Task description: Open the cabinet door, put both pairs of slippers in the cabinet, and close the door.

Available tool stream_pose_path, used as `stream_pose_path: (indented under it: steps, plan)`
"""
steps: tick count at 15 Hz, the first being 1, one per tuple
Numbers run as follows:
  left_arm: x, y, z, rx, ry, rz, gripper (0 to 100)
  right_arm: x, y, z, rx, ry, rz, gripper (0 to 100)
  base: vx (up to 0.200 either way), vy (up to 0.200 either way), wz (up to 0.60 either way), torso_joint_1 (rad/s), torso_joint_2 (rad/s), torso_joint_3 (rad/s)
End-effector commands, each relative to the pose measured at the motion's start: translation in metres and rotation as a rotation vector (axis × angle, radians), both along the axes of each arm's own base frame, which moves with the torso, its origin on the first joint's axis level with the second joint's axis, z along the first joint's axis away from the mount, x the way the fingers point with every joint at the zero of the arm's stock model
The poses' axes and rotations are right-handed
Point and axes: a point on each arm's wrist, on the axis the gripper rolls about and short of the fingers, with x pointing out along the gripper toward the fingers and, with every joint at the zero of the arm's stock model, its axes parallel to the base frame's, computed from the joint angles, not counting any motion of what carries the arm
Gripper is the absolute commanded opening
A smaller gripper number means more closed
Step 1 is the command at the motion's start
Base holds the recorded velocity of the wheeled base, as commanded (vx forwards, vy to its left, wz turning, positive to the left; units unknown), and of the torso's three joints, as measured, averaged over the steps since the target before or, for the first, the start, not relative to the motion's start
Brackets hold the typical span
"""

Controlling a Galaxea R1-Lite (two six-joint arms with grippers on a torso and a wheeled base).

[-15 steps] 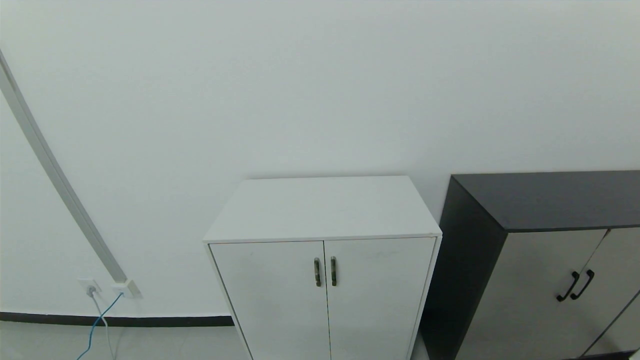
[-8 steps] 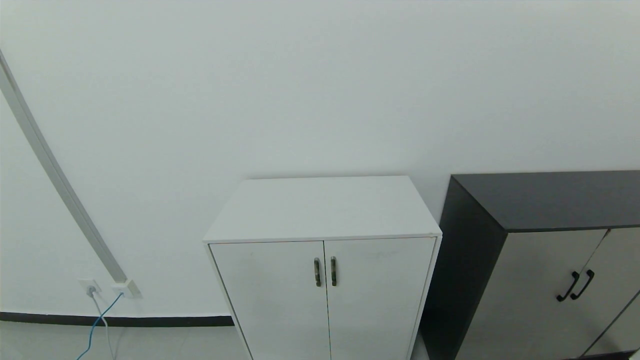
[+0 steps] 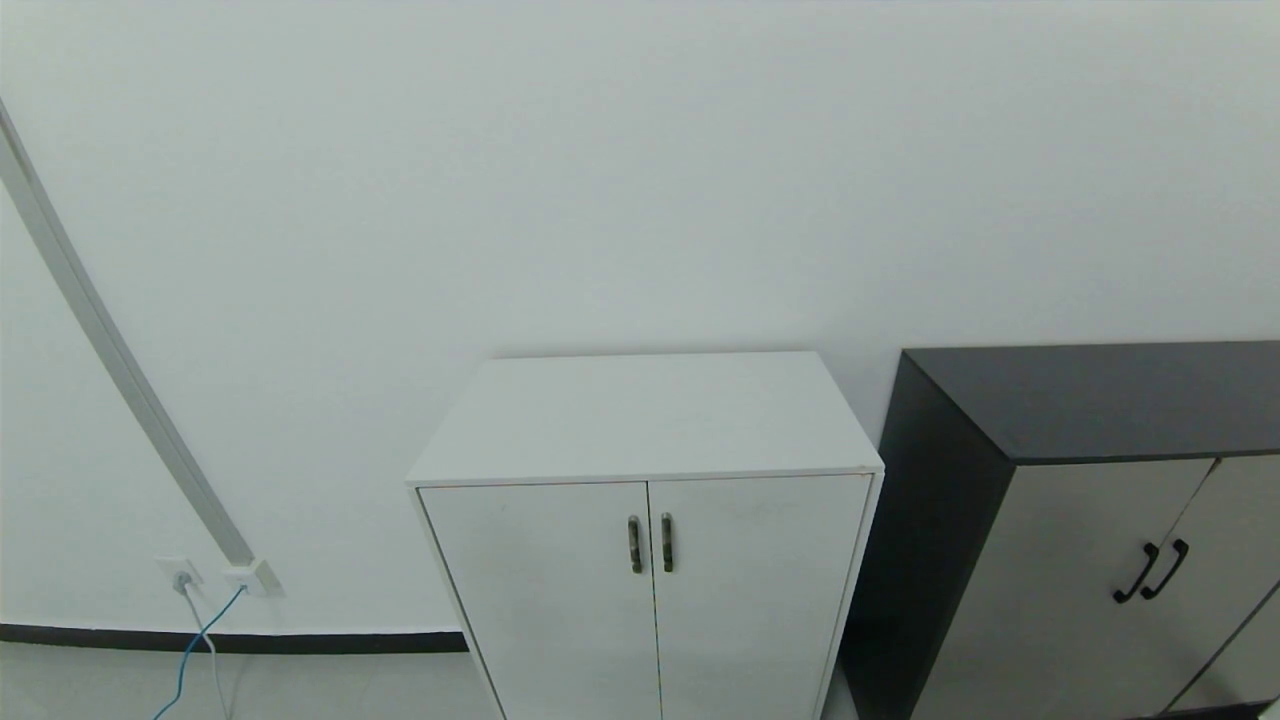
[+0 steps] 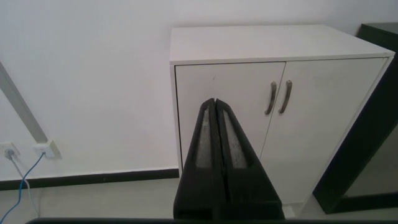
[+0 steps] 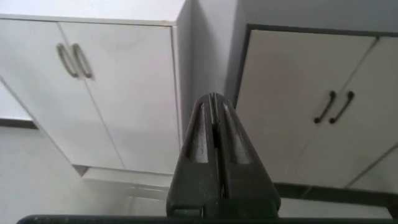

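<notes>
A white two-door cabinet (image 3: 645, 480) stands against the wall, both doors closed, with two dark vertical handles (image 3: 650, 543) side by side at the centre seam. It also appears in the left wrist view as the white cabinet (image 4: 323, 124) and in the right wrist view as the white cabinet (image 5: 118, 93). My left gripper (image 4: 215, 102) is shut with nothing in it, held well short of the left door. My right gripper (image 5: 213, 98) is shut and empty, in front of the gap between the two cabinets.
A black cabinet (image 3: 1080, 520) with pale doors and black handles (image 3: 1152, 571) stands close to the right of the white one. A wall socket (image 3: 180, 575) with blue and white cables is at the lower left, below a slanting cable duct (image 3: 110, 350).
</notes>
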Motion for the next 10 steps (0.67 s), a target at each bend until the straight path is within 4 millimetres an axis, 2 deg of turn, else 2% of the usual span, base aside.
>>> stream_pose_path:
  steps: [1,10]
  plan:
    - [0.0001,0.0000,-0.0001,0.000,0.001,0.000,0,-0.0003,0.0007,-0.0002,0.001,-0.003,-0.049,0,0.000,0.000,0.00,0.000,0.00,0.000]
    - [0.0001,0.0000,0.0001,0.000,0.000,0.000,0,-0.0092,0.0010,-0.0024,0.064,-0.119,-0.073,0,0.000,0.000,0.00,0.000,0.00,0.000]
